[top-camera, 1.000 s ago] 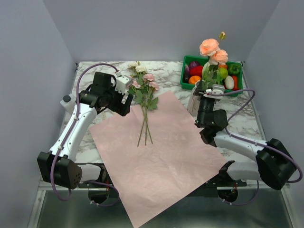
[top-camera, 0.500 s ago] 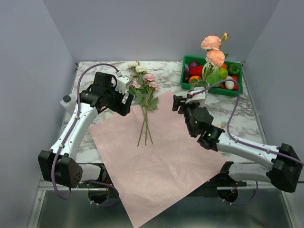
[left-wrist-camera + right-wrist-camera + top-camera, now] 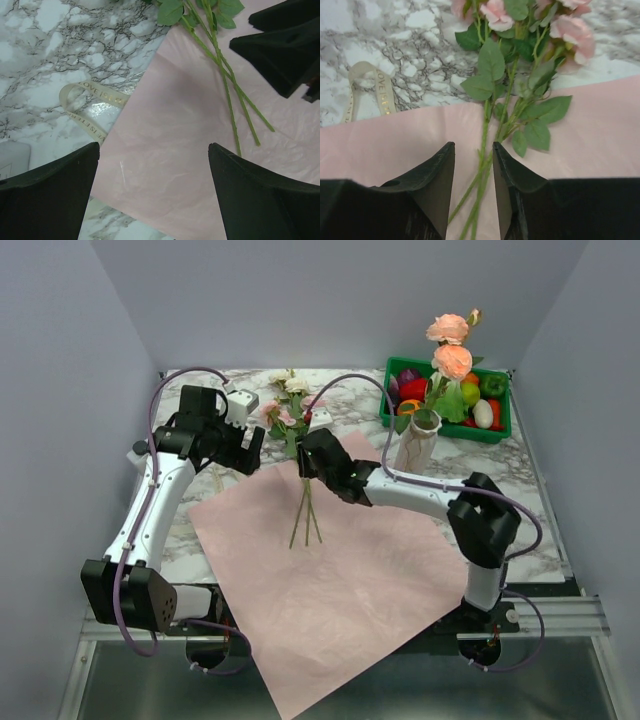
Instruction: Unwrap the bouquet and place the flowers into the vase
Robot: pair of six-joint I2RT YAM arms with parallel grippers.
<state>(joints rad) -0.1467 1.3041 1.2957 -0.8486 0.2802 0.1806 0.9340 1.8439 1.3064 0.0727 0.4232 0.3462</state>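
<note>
Marble table (image 3: 545, 480): pink paper (image 3: 340, 590), ribbon (image 3: 102, 91), vase (image 3: 415, 448), crate (image 3: 470, 430), seemingly rose heads (image 3: 290, 385).

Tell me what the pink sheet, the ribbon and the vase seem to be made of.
Pink sheet: probably thin matte paper, faintly creased. Ribbon: likely fabric, cream, slightly glossy, with printed letters. Vase: perhaps off-white ceramic, ribbed sides; too small to be sure.

The right claw (image 3: 473, 150) hangs over a flat lilac-pink paper sheet (image 3: 395, 135). Its black fingers (image 3: 432, 185) stand a narrow gap apart on either side of the thin green stems (image 3: 485, 125) of long-stemmed artificial pink roses with green leaves (image 3: 492, 60). A looped cream ribbon with gold lettering (image 3: 384, 90) lies on the white marble-patterned tabletop (image 3: 415, 45).
</note>
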